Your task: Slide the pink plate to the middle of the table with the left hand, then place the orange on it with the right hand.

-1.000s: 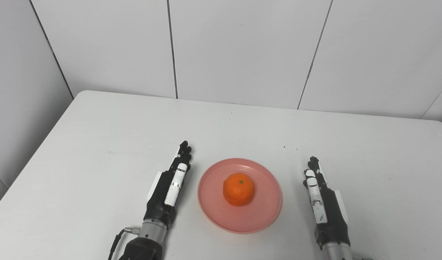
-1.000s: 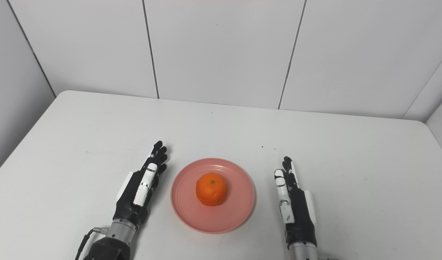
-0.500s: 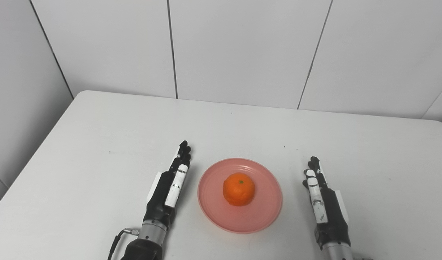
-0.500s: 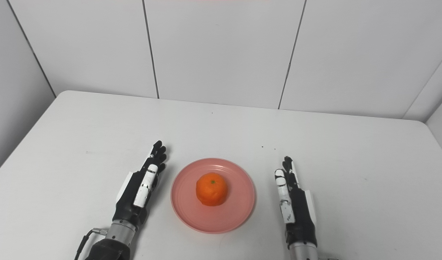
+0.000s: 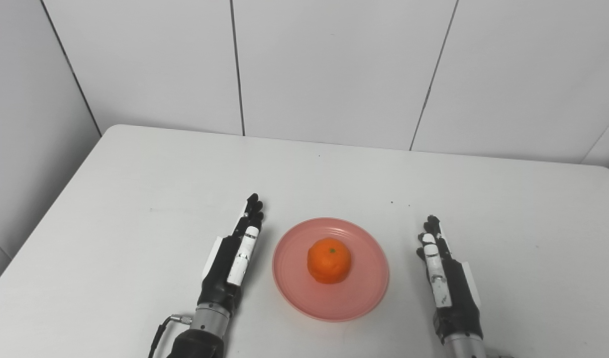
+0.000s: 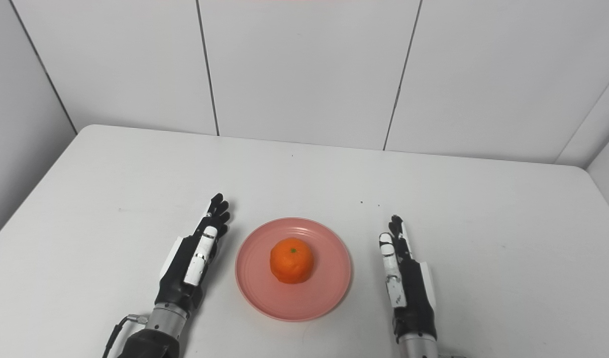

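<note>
The pink plate (image 5: 356,298) lies on the white table near the front, about midway between my two hands. An orange (image 5: 329,260) with a small green stem spot sits in the plate's middle. My left hand (image 5: 232,257) rests just left of the plate, fingers straight and pointing away from me, holding nothing and clear of the rim. On the plate's right, my right hand (image 5: 446,277) is stretched flat the same way, a short gap from the rim, also holding nothing.
The white table (image 5: 150,199) has rounded far corners and ends at a tiled wall. A few small dark specks (image 5: 400,203) mark the surface behind the plate. A cable (image 5: 160,333) runs from my left wrist.
</note>
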`<state>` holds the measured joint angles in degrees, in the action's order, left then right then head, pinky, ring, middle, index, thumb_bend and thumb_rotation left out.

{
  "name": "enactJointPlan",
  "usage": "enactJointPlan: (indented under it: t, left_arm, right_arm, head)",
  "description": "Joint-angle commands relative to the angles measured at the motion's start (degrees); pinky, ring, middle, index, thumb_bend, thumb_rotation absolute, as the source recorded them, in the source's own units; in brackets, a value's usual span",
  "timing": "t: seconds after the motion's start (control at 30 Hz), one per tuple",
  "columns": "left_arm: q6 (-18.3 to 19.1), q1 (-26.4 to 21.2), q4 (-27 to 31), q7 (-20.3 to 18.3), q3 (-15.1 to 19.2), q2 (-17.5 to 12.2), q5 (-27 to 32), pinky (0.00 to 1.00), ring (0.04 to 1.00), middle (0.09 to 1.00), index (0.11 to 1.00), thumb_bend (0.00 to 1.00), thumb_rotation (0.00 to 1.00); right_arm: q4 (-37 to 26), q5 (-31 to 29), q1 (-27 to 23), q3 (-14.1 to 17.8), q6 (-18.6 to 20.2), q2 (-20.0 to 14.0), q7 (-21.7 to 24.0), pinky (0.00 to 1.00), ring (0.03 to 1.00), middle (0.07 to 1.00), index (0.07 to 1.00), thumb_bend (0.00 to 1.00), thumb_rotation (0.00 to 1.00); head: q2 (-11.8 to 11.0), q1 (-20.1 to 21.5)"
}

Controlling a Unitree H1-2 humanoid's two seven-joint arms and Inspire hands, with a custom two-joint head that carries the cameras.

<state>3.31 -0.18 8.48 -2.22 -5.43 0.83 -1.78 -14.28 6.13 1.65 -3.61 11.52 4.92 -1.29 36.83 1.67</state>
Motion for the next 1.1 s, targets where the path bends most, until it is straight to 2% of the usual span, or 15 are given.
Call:
enactJointPlan:
  t: [0.0,1.07]
  left_arm:
    - [-1.4,-0.6,1.8,0.4,-0.3,0.5,-0.9,1.0,0.989,1.0,0.994,0.41,1.0]
    - [-0.6,-0.5,2.2,0.3,-0.2,0.8,-1.0,0.99,0.985,0.997,0.992,0.42,1.0]
  right_arm:
    - [-0.8,-0.1,-1.0,-0.1,-3.6,0.7,-0.9,0.95,0.962,0.98,0.98,0.18,1.0]
    - [-0.9,0.4,-0.9,-0.5,-3.6,0.8,-1.2,0.94,0.957,0.977,0.975,0.17,1.0]
  head:
    - [-0.1,0.0]
    - [-0.3,-0.3]
